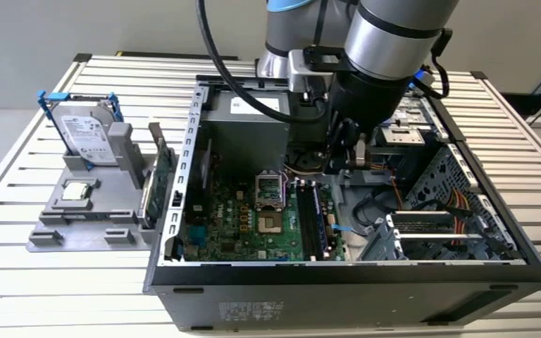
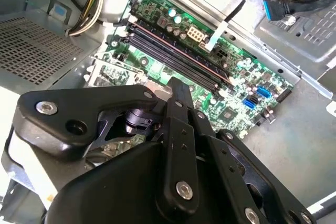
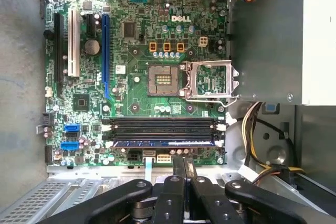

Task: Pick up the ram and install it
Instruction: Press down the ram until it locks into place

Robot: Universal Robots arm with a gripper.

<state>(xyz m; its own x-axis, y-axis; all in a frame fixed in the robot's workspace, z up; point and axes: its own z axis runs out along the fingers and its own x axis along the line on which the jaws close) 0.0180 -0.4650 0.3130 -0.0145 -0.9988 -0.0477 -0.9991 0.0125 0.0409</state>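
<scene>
The ram [image 1: 163, 184] is in a memory slot on the motherboard; an expansion card is standing on edge in the grey holder [image 1: 82, 218] on the surface [image 1: 26, 282], just beside the case's [image 1: 346, 289] outer wall on the exterior view's left. A hard drive [image 1: 90, 137] in a blue frame and a small silver chip [image 1: 76, 190] are sharing that holder. Nothing is touching the ram.

The hand [image 3: 184, 167] is hanging inside the open case, close above the ram, over the motherboard [image 3: 136, 77]. In both wrist views its two fingers [image 2: 181, 103] are lying pressed together with nothing between them. In the first wrist view the fingertips are sitting just beside the black memory slots [image 3: 163, 132], one of which is holding the ram, with the open processor socket [image 3: 163, 80] beyond them.

Judging from this, the pick-up is done: the stick is in its slot and the hand is empty above the place where the ram belongs. The step in hand appears to be pressing the ram home. That calls for staying over the motherboard, keeping the fingers shut, and pushing down squarely on the ram's thin top edge. A tilted approach could knock the stick askew.
</scene>
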